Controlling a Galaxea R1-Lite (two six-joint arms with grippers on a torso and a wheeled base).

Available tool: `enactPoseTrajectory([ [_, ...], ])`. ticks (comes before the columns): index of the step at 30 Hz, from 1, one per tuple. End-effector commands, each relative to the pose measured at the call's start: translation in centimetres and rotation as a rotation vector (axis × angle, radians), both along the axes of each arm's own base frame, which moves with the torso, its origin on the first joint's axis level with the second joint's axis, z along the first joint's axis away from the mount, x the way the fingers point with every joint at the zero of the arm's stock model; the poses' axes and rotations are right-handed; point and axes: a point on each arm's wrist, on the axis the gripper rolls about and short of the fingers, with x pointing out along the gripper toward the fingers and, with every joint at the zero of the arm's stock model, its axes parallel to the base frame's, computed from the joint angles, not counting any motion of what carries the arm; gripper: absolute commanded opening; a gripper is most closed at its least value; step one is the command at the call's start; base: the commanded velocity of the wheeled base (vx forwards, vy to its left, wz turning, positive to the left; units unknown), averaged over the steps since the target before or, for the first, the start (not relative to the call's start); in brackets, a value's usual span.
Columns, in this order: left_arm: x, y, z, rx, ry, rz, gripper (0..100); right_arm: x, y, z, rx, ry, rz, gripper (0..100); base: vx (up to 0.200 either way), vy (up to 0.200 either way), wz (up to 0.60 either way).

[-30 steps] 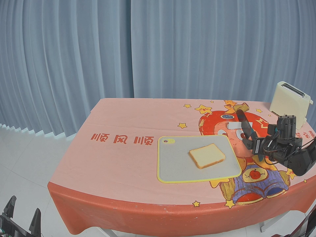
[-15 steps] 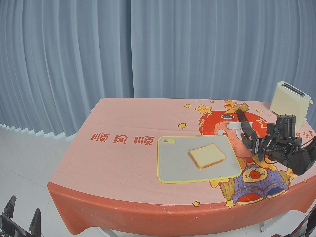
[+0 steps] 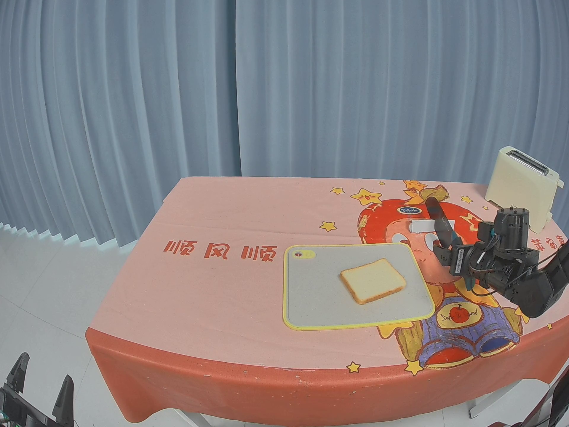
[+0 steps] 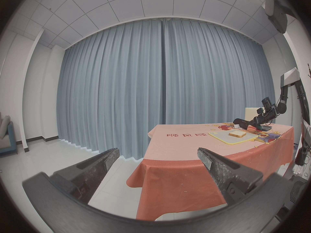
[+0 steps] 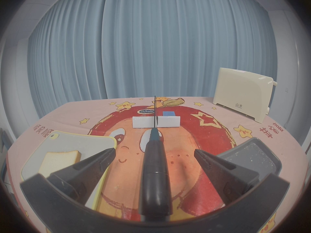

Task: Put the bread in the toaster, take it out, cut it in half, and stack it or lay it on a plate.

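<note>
Salmon-clothed table [image 3: 225, 292]: found toaster [image 3: 521, 188] at 2 o'clock, cutting board [image 3: 314, 292] central, bread [image 3: 372, 280] flat on it, uncut. Saw right gripper [image 5: 154, 152] spread open around knife [image 5: 155, 178] handle at 3 o'clock; left gripper [image 4: 158, 152] open, off-table. Feared twisting knife out of its holder [image 5: 142, 121] through off-centre clamping. Could not tell how deep blade sat.

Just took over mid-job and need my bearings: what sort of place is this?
Probably a staged test room, not a home kitchen: a lone table in a cartoon cloth stands before a floor-length curtain under a panelled ceiling, carrying a toaster and bread on a cutting board.
</note>
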Motion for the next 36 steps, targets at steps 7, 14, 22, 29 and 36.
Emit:
enactPoseTrajectory([
  [7,0.0,0.0,-0.5,0.000,0.001,0.001,100,0.0,0.1,-0.7,-0.005,0.024,0.002,100,0.000,0.000,0.00],
  [14,0.0,0.0,-0.5,0.000,0.001,0.001,100,0.0,0.1,-0.8,-0.005,0.025,0.003,100,0.000,0.000,0.00],
  [22,0.0,0.0,-0.5,0.000,0.001,0.001,100,0.0,0.0,-0.6,-0.006,0.019,-0.005,0,0.000,0.000,0.00],
  [29,0.0,0.0,-0.5,0.000,0.001,0.001,100,0.0,0.0,-0.4,-0.006,0.013,-0.008,0,0.000,0.000,0.00],
  [36,0.0,0.0,-0.5,0.000,0.001,0.001,100,-0.4,-0.1,1.0,0.005,-0.037,-0.009,0,0.000,0.000,0.00],
])
